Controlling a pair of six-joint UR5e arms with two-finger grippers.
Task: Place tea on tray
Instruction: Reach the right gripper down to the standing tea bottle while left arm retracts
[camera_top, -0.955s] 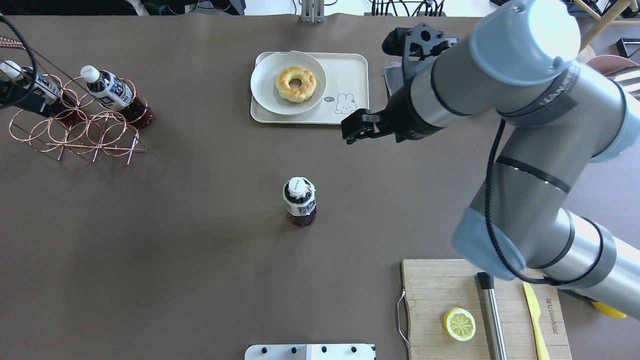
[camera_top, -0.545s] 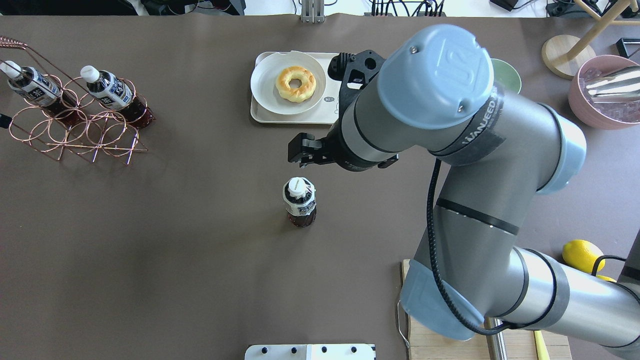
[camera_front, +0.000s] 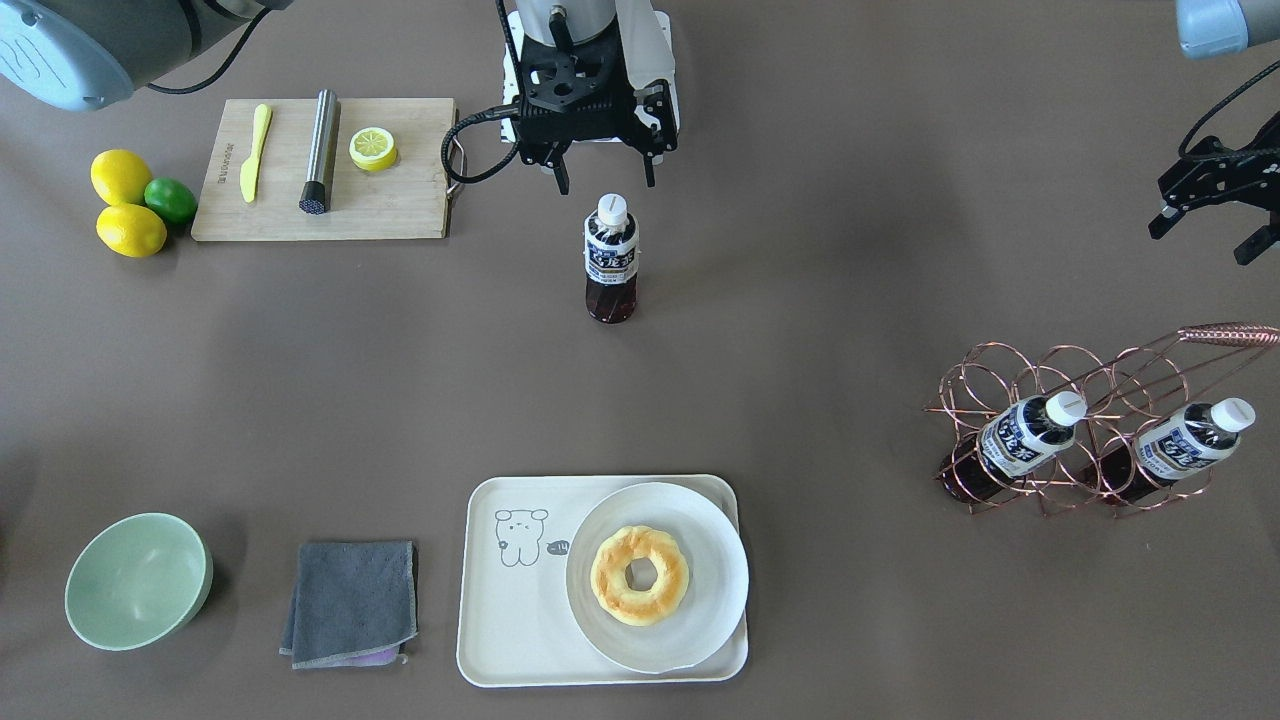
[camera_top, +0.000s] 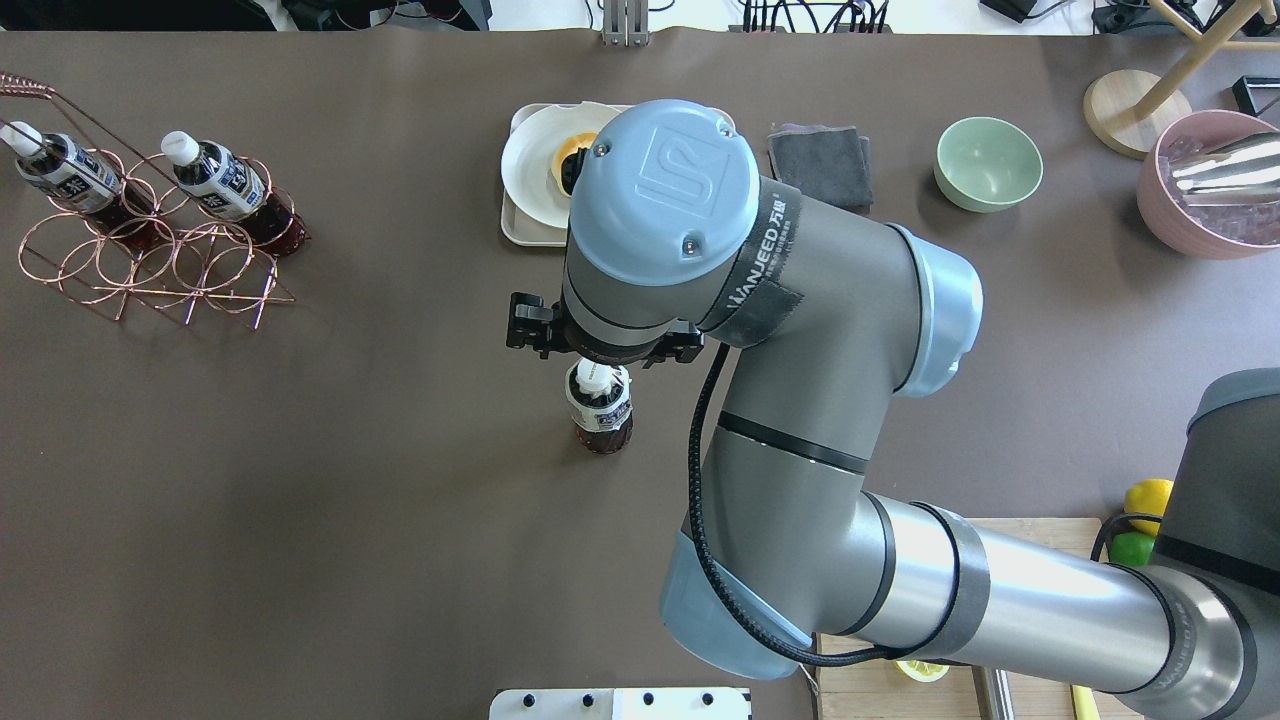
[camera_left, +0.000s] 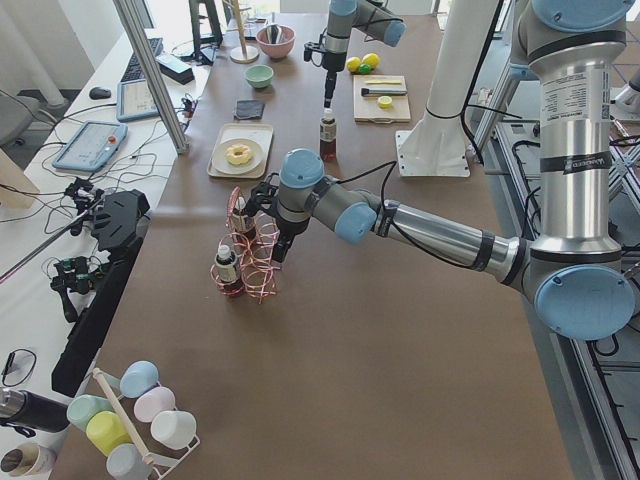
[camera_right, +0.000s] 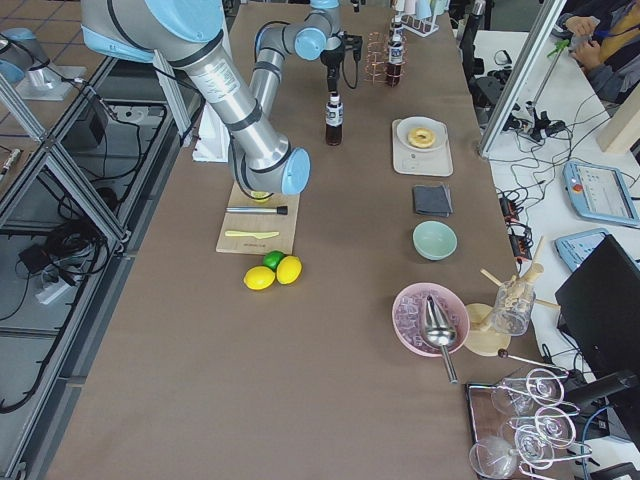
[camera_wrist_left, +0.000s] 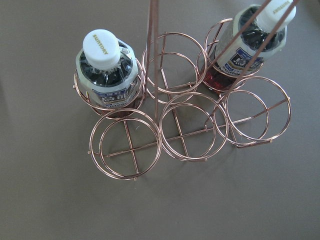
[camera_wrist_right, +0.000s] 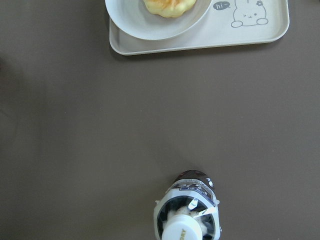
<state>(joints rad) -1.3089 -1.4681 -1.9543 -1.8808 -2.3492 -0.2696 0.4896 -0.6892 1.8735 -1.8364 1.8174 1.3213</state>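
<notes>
1. The right claw (camera_front: 605, 182) hovers over the middle of the table (camera_front: 850, 300), its fingers spread wide and gripping nothing.
2. Right beneath it stands the tea (camera_front: 610, 262), upright on the table with its white cap on. The cap sits just below the spread fingers, and I see no contact between them.
3. The tray (camera_front: 500, 640) lies on the operators' side of the table, well apart from the tea.
4. On the tray, a round plate (camera_front: 715, 580) carrying a doughnut (camera_front: 640, 575) fills one half. The half with the bear drawing is bare.
5. Out at the table's end, the left claw (camera_front: 1205, 235) hangs near the copper wire rack (camera_front: 1230, 333), fingers apart and empty.
6. Two more bottles (camera_front: 1020, 440) stand in that rack, side by side.
</notes>
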